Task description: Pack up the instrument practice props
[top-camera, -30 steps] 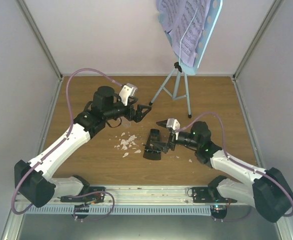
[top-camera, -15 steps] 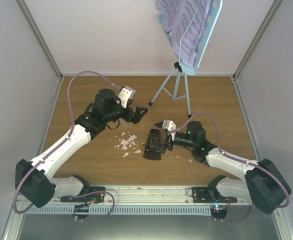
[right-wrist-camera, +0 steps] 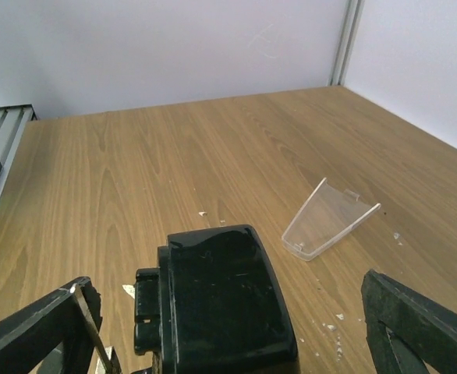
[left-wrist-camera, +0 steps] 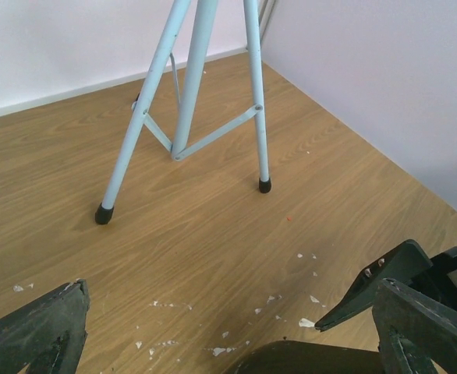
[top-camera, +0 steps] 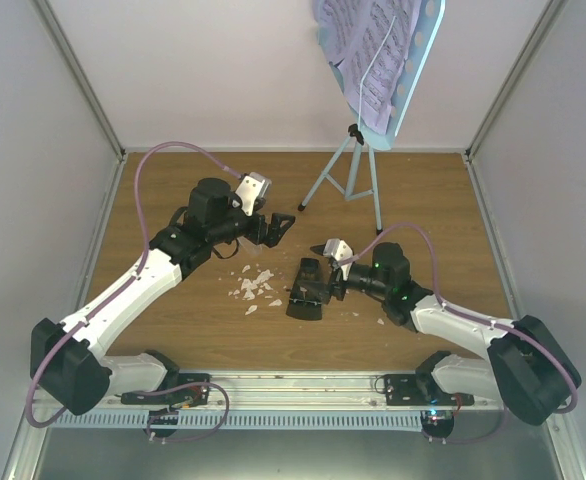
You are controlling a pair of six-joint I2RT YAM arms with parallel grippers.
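The black metronome stands on the wooden table without its cover; in the top view it is at the centre. My right gripper is open, its fingers either side of the metronome, also seen from above. The clear cover lies apart on the table beyond it. The light blue music stand stands at the back with lilac sheet-music pages on its desk; its tripod legs show in the left wrist view. My left gripper is open and empty above the table.
White crumbs are scattered left of the metronome, and more lie ahead of the left gripper. White walls enclose the table on three sides. A metal rail runs along the near edge.
My right gripper has moved down and now straddles the metronome. My left gripper has shifted slightly down and left. The stand and pages have not moved.
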